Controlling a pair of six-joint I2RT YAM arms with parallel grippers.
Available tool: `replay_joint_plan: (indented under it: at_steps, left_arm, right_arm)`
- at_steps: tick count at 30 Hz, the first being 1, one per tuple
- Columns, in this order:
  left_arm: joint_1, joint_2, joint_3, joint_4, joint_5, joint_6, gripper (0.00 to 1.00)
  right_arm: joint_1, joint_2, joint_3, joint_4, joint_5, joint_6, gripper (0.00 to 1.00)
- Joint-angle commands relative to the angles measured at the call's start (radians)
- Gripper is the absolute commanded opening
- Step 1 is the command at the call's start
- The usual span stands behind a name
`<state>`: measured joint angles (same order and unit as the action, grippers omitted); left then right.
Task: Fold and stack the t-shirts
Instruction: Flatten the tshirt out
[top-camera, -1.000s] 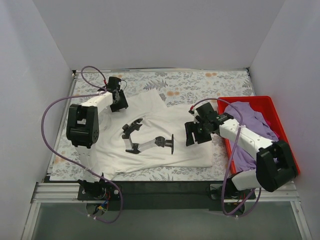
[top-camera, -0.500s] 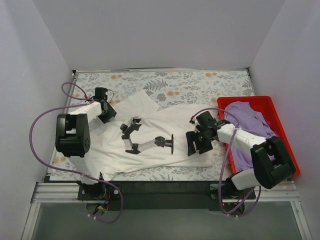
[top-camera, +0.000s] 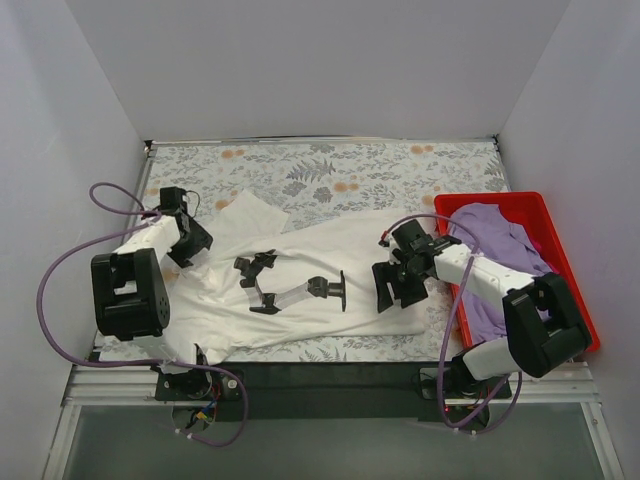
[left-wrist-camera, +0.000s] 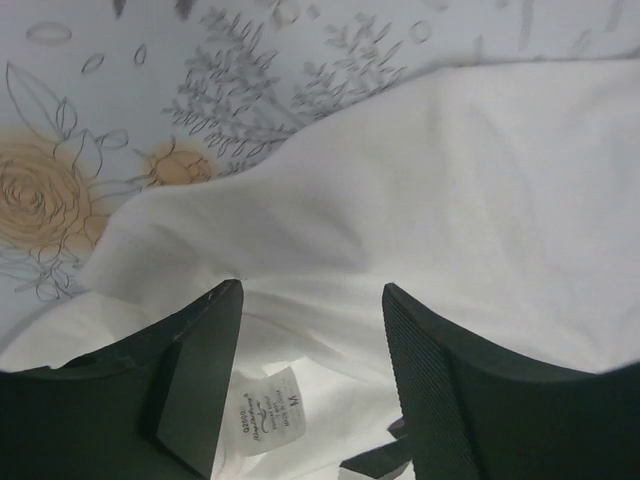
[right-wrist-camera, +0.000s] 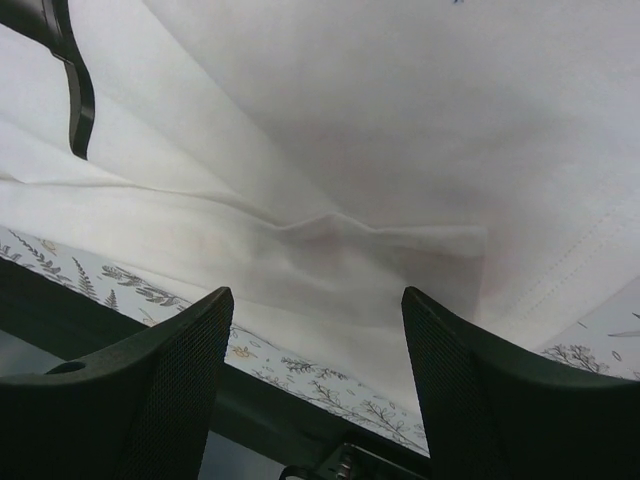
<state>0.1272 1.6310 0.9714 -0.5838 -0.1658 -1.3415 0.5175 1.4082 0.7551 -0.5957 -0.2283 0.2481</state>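
White t-shirt (top-camera: 330, 255): soft, wrinkled cotton, spread on the floral tablecloth (top-camera: 400, 165) just left of the red bin (top-camera: 500, 197).
Lavender t-shirt (top-camera: 495, 235): crumpled heap inside the bin.
Left gripper (top-camera: 190, 243): fingers spread over the white shirt's edge farthest from the bin.
Right gripper (top-camera: 392, 290): fingers spread above its bin-side hem.

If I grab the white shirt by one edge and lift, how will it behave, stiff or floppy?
Probably floppy: the white t-shirt lies wrinkled, so a lifted edge should sag and drape. Likely light, yet one pinch from the left gripper may drag the rest across the tablecloth. Pushing would probably bunch it, like the ridge by the right gripper.
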Motion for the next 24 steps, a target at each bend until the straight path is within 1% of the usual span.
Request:
replay_joint_plan:
  at_steps: [1,3,5,6,11,12,15,17,18,20,24]
  left_arm:
    - [-0.015,-0.036,0.128,0.035,0.040,0.106,0.55]
    - [-0.063,0.007,0.186,0.061,0.010,0.181,0.60]
    - [-0.101,0.050,0.263,0.070,-0.046,0.211,0.62]
    - [-0.106,0.072,0.282,0.075,-0.046,0.222,0.62]
    - [-0.107,0.220,0.397,0.125,0.011,0.333,0.63]
    - [-0.109,0.239,0.436,0.130,0.041,0.347,0.63]
    - [-0.112,0.302,0.499,0.137,0.072,0.367,0.64]
    - [-0.113,0.338,0.513,0.154,0.086,0.374,0.64]
    - [-0.148,0.354,0.527,0.157,0.094,0.380,0.64]
    - [-0.164,0.397,0.543,0.156,0.097,0.387,0.64]
    - [-0.178,0.440,0.563,0.150,0.086,0.390,0.64]
  right_arm:
    - [0.004,0.001,0.136,-0.073,0.053,-0.033,0.64]
    - [-0.001,0.018,0.186,-0.073,0.078,-0.044,0.64]
    - [-0.007,0.034,0.253,-0.073,0.086,-0.052,0.63]
    - [-0.010,0.041,0.269,-0.072,0.093,-0.056,0.63]
    - [-0.034,0.090,0.341,-0.067,0.107,-0.081,0.62]
    - [-0.039,0.107,0.349,-0.065,0.112,-0.082,0.62]
    - [-0.059,0.136,0.383,-0.043,0.118,-0.087,0.62]
    - [-0.073,0.153,0.397,-0.027,0.115,-0.086,0.62]
    - [-0.077,0.170,0.414,-0.009,0.113,-0.084,0.62]
    - [-0.089,0.192,0.440,0.000,0.115,-0.082,0.62]
    - [-0.108,0.258,0.510,0.005,0.133,-0.081,0.62]
